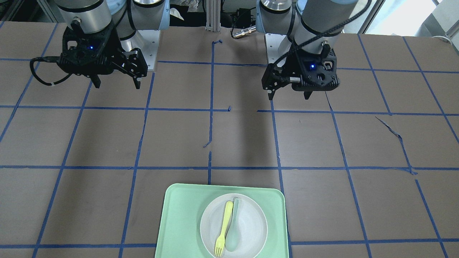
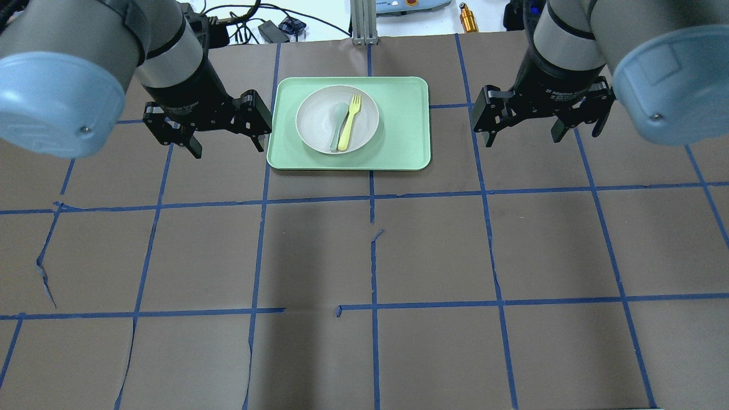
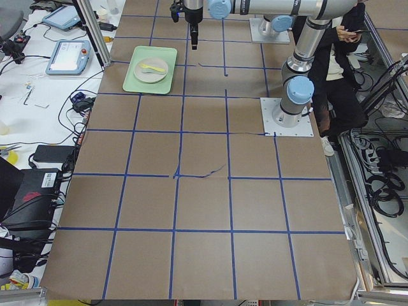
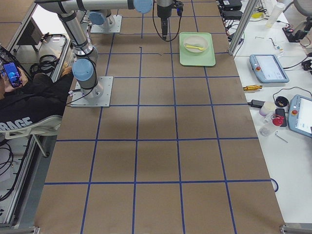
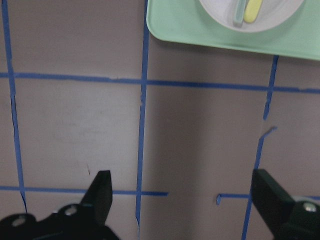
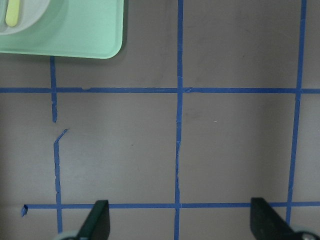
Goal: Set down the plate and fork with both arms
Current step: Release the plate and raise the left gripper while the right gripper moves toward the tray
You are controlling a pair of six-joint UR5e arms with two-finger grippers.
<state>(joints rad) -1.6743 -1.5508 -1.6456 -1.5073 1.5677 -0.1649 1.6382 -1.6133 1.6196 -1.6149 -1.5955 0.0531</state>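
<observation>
Left gripper (image 2: 228, 145) and right gripper (image 2: 523, 138) hang wide open, empty. Between them, slightly beyond, sits a mint-green tray (image 2: 410, 114). On it, the white plate (image 2: 313, 122) holds the yellow fork (image 2: 348, 122) beside a spoon (image 2: 336, 125). Advisable: the right gripper pinches only the fork's handle, and the left takes the plate's rim.

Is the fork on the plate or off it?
On it. The fork lies flat inside the plate, beside the spoon, with the plate on the tray.

The left arm (image 2: 165, 51) and right arm (image 2: 569, 34) are silver-grey tubes with big light-blue joint caps (image 2: 57, 102), each with one small screw (image 2: 85, 130). The left tool (image 1: 289, 97) and right tool (image 1: 117, 86) are black, each lit by a blue light (image 1: 312, 66). Black cables (image 1: 39, 71) trail off the wrists. White lettering (image 2: 561, 91) rings the collars, too small to read.
</observation>
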